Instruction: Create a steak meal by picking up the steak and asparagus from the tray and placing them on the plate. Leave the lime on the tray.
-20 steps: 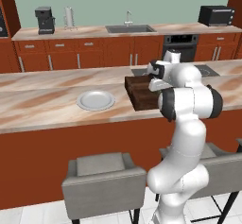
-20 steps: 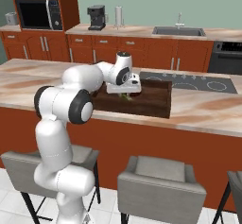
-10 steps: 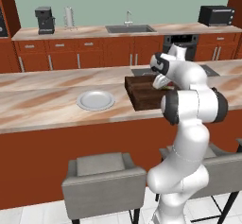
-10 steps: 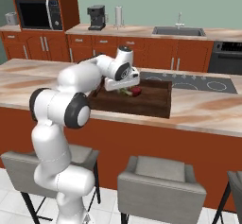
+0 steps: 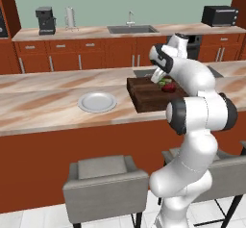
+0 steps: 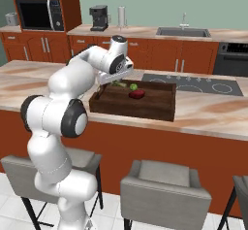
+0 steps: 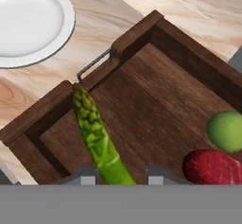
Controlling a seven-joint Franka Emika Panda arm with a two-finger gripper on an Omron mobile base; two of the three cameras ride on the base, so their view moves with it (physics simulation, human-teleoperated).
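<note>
Asparagus (image 7: 97, 135) sits between my two fingers (image 7: 118, 176), which grasp its lower end; in the hand view the stalk runs up from between the finger tips, its budded tip reaching toward the handle end of the tray (image 7: 142, 31). From the right base view I see the stalk (image 6: 117, 83) as a short green piece just under the hand, above the left end of the tray (image 6: 135, 108); whether it touches the wood I cannot tell.

Steak (image 7: 212, 167) lies on the tray floor, dark red, with the lime (image 7: 227, 131) just beside it; the two look to be touching in the hand view. Both are near the middle of the tray in the right base view, steak (image 6: 137, 94) toward me and lime (image 6: 133, 86) behind it. In the left base view I make out the steak (image 5: 168, 87) close by the hand, on the tray (image 5: 146, 101).

Plate (image 5: 97, 102) stands on the tabletop (image 5: 43, 109) left of the tray, apart from it, bare and white. The hand view shows the plate (image 7: 28, 24) beyond the tray's handle end.
</note>
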